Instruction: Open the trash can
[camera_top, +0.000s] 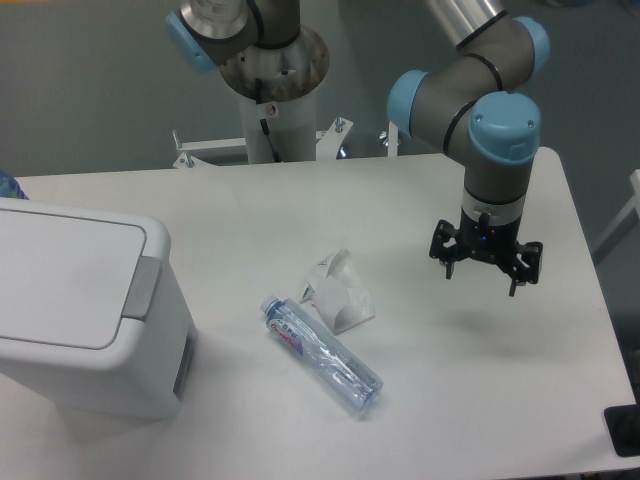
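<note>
Bins 1 (80, 310), bottles 1 (322, 355), gripper 1 (486, 262)

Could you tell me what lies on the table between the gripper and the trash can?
In the fixed camera view, a crumpled white paper and a water bottle lie between the gripper and the trash can.

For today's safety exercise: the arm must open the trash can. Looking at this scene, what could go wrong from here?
1. The gripper hangs far right of the trash can; a low sweep could strike the water bottle or crumpled paper lying between.
2. The grey push tab is narrow; a slightly off press could land on the lid instead.
</note>
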